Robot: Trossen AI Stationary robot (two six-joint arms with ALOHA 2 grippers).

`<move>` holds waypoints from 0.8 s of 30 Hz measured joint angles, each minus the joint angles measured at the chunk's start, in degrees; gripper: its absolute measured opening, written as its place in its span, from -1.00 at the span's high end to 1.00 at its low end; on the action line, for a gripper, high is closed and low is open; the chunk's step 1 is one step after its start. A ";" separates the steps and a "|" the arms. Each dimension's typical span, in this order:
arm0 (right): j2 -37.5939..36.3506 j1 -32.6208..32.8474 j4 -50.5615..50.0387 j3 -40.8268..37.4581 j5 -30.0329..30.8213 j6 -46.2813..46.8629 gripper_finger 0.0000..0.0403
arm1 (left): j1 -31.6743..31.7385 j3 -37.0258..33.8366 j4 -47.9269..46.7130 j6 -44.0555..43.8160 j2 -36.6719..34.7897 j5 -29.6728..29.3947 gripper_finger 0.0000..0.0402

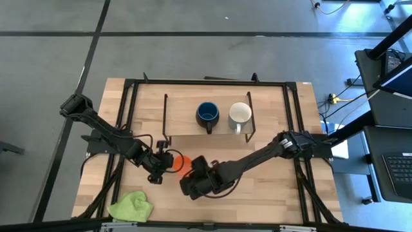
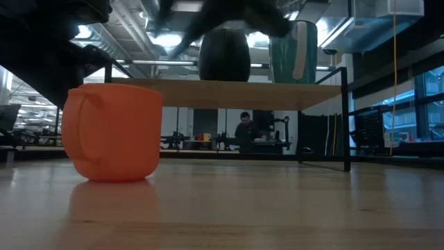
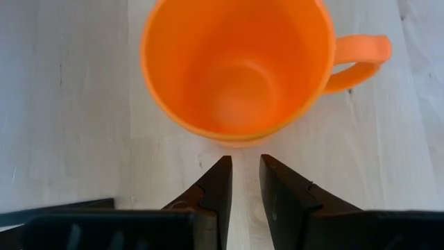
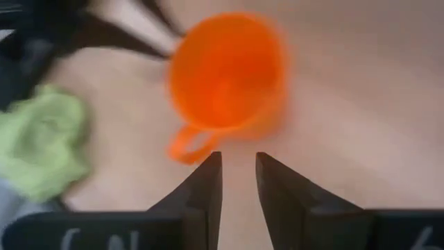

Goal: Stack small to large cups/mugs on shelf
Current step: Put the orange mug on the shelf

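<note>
The orange mug (image 1: 181,161) stood upright on the table (image 1: 270,187) in front of the shelf (image 1: 187,125), where the blue mug (image 1: 207,114) and the white mug (image 1: 239,114) were already side by side. The left gripper (image 3: 243,182) and the right gripper (image 4: 238,177) were near it on opposite sides, both empty, fingers only a narrow gap apart. I think one gripper should open wider, take the rim, and the other should move away.

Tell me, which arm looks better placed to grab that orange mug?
Probably the left. Its gripper sits right beside the orange mug, fingers nearly closed and empty, while the right gripper also points at it.
</note>
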 joint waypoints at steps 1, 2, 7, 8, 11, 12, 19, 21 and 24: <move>-0.04 -0.06 -3.82 1.17 0.21 0.55 0.55 | 0.00 0.00 0.00 0.00 0.00 0.40 0.66; -0.04 -0.36 -6.31 1.85 0.09 0.60 0.55 | 0.00 0.00 0.00 0.00 0.00 0.75 0.66; -0.04 -3.46 -4.27 -0.29 -5.60 0.49 0.55 | 0.00 0.00 -0.04 0.02 0.00 0.94 0.66; -0.04 -4.05 -2.68 -1.21 -5.90 0.34 0.55 | 0.00 0.00 -0.08 0.02 0.00 0.95 0.66; 0.09 -5.31 -0.82 -1.98 -6.14 -1.32 0.55 | 0.00 0.00 -0.42 0.01 0.00 0.93 0.66; 0.09 -5.59 -0.59 -1.95 -6.76 -2.21 0.55 | 0.00 0.00 -0.44 0.01 0.00 0.95 0.66; 0.09 -7.24 -0.74 -1.94 -8.94 -3.86 0.55 | 0.00 0.00 -0.48 0.02 0.00 0.93 0.66; 0.11 -7.68 -0.75 -1.96 -8.98 -3.94 0.55 | 0.00 0.00 -0.51 0.00 0.00 0.93 0.66; 0.09 -8.19 -0.14 -1.94 -8.96 -4.14 0.55 | 0.00 0.00 -0.50 0.02 -0.02 0.93 0.66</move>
